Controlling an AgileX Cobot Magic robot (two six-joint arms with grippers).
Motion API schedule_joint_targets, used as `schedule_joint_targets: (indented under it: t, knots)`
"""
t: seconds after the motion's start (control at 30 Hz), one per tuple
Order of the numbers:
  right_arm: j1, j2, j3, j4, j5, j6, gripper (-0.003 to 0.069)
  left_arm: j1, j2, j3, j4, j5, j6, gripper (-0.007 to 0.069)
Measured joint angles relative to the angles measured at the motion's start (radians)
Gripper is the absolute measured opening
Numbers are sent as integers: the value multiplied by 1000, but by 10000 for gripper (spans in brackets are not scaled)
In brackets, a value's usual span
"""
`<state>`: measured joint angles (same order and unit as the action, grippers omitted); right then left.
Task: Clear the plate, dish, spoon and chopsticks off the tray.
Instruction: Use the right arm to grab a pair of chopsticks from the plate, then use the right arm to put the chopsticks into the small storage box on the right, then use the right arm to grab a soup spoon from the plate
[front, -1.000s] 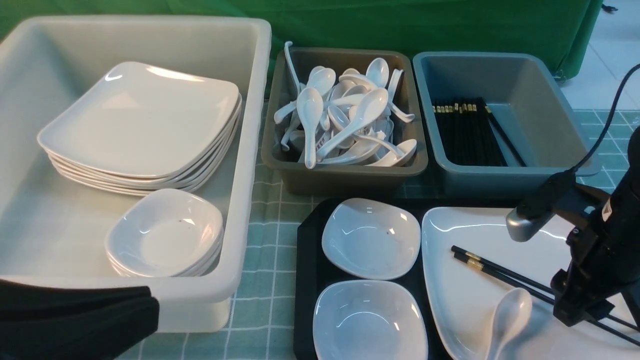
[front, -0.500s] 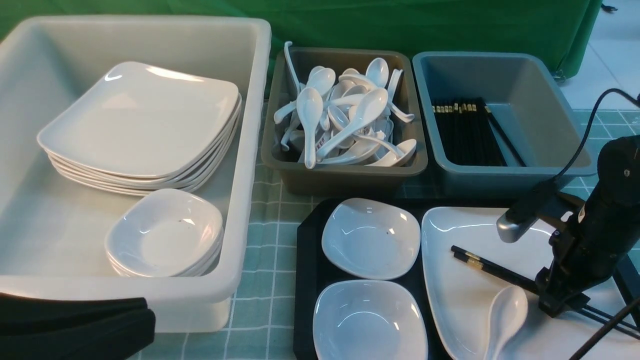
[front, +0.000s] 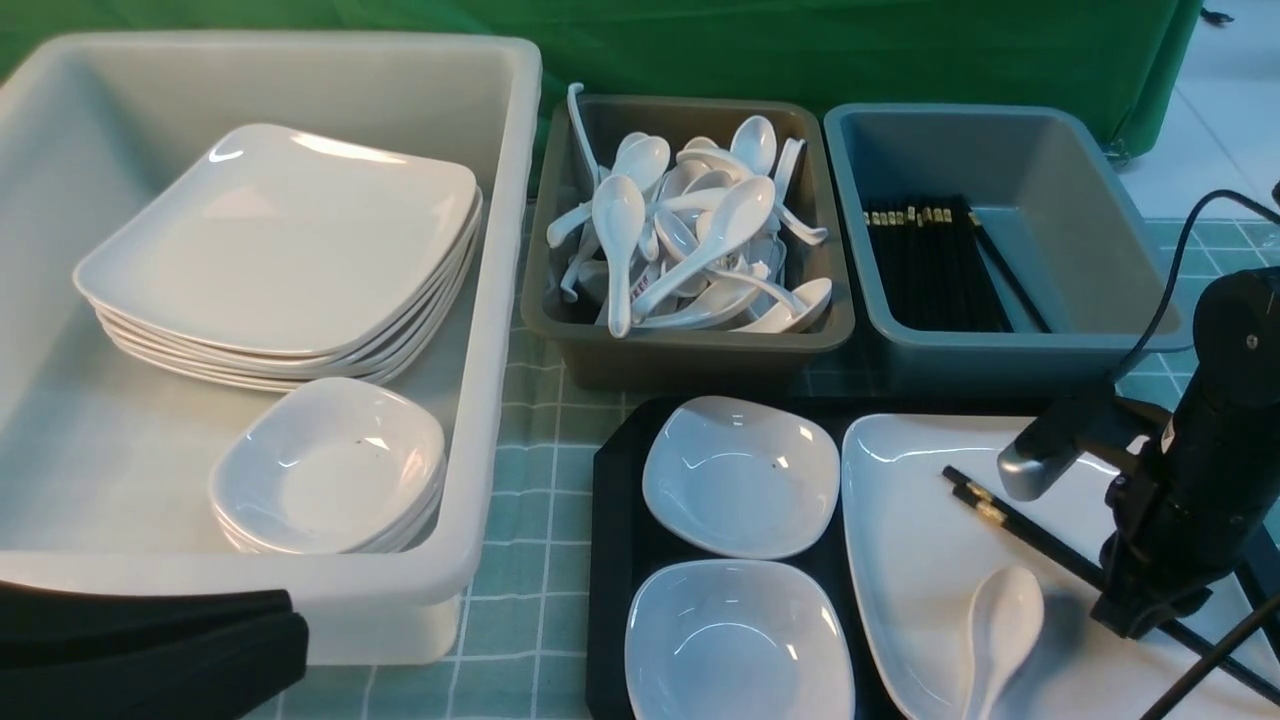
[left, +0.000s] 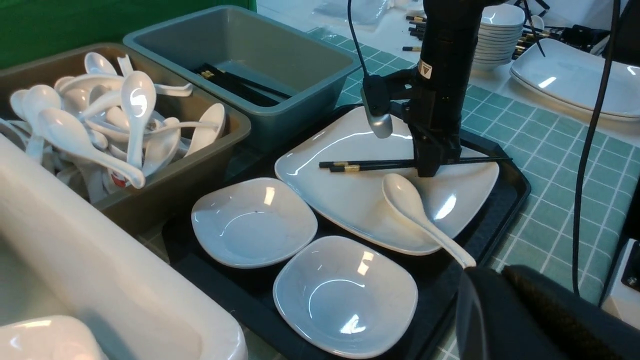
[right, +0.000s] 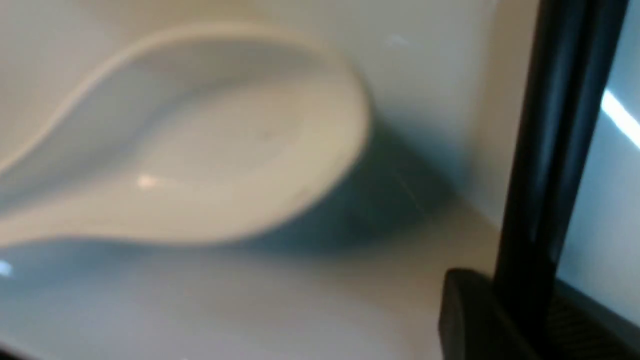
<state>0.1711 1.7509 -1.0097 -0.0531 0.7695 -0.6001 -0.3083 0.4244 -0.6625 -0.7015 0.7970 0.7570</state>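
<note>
Chopsticks (front: 1020, 525) are now lying further right on the plate (front: 910, 580), and the right gripper (front: 1140, 615) is pinching them.

— Where does the front camera sit?
— Between the arms, looking forward and down: grey bins (front: 1000, 340) far at 12 o'clock, the tray (front: 612, 560) near at 5.
— The left wrist one?
— Mid-range, facing about 2 o'clock across that tray and the chopsticks (front: 1030, 532).
— The right wrist?
— Almost on the plate (right: 250, 310), blurred. All three share the spoon (right: 210, 150).
</note>
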Motion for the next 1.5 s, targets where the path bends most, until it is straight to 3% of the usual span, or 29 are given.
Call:
schedule_joint_targets:
  t: [0.13,0.23,0.43,0.6,0.67,0.87,0.97,1.03,1.07,1.13,1.23,1.4,1.5]
  knots:
    - [58,-131,1,-7,52,-86,126,0,0,0,2,-36,7,17]
    - [91,-218,1,-6,22,-81,126,0,0,0,7,-72,22,17]
    - [91,-246,-107,32,-278,293,126,0,0,0,11,-200,25,17]
    - [50,-92,-325,151,-370,374,126,0,0,0,11,-236,25,17]
    - [13,52,-505,188,-390,430,126,0,0,0,11,-234,25,17]
    - [-57,309,-813,201,-376,573,134,0,0,0,22,-206,25,17]
    - [-77,384,-901,201,-335,631,195,0,0,0,26,-194,25,17]
    - [-84,416,-931,192,-239,661,353,0,0,0,30,-166,25,17]
    - [-84,416,-931,187,-210,664,388,0,0,0,33,-158,25,17]
    - [-84,412,-931,178,-169,659,414,0,0,0,50,-144,25,17]
    - [-85,395,-931,164,-122,642,401,0,0,0,65,-138,25,17]
    - [-72,230,-930,140,108,574,215,0,0,0,96,-125,25,17]
    - [-12,81,-848,102,263,565,187,0,0,0,100,-107,25,17]
